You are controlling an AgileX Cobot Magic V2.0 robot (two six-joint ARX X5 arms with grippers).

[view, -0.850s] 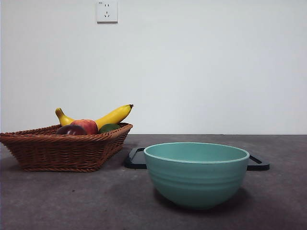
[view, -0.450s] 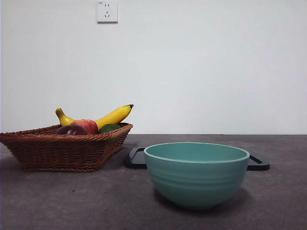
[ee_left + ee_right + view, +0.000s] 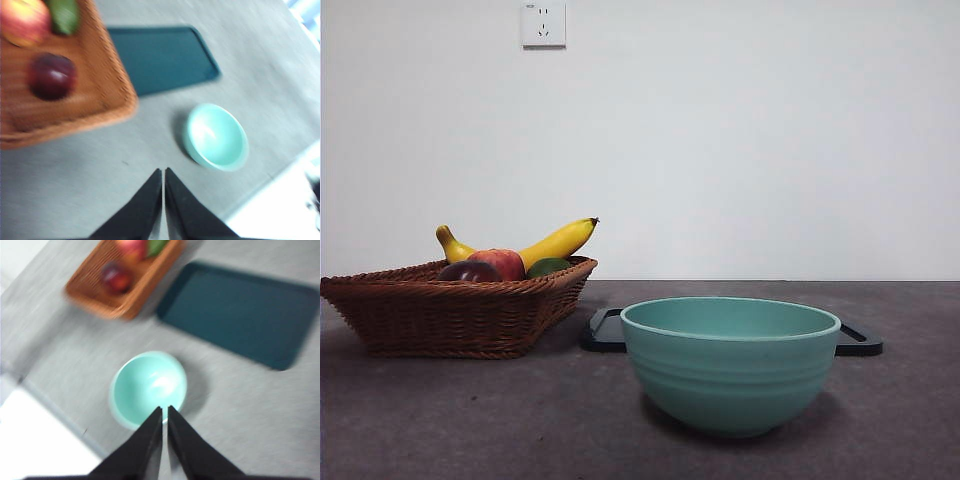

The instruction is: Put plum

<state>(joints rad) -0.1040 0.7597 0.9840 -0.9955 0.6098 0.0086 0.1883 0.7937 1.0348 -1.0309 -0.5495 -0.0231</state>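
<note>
The dark maroon plum [image 3: 468,272] lies in a brown wicker basket [image 3: 450,310] at the left; it also shows in the left wrist view [image 3: 51,76] and the right wrist view [image 3: 117,277]. My left gripper [image 3: 163,172] is shut and empty, high up, nearer the front camera than the basket [image 3: 100,100] and the bowl [image 3: 216,136]. My right gripper [image 3: 164,411] is shut and empty, high up, off to the right and near side of the teal bowl [image 3: 148,386]. Neither gripper shows in the front view.
The basket also holds a banana [image 3: 555,242], a red-and-yellow peach-like fruit [image 3: 502,263] and a dark green fruit [image 3: 548,267]. A teal bowl [image 3: 730,360] stands at the front middle. A dark flat tray [image 3: 860,342] lies behind it.
</note>
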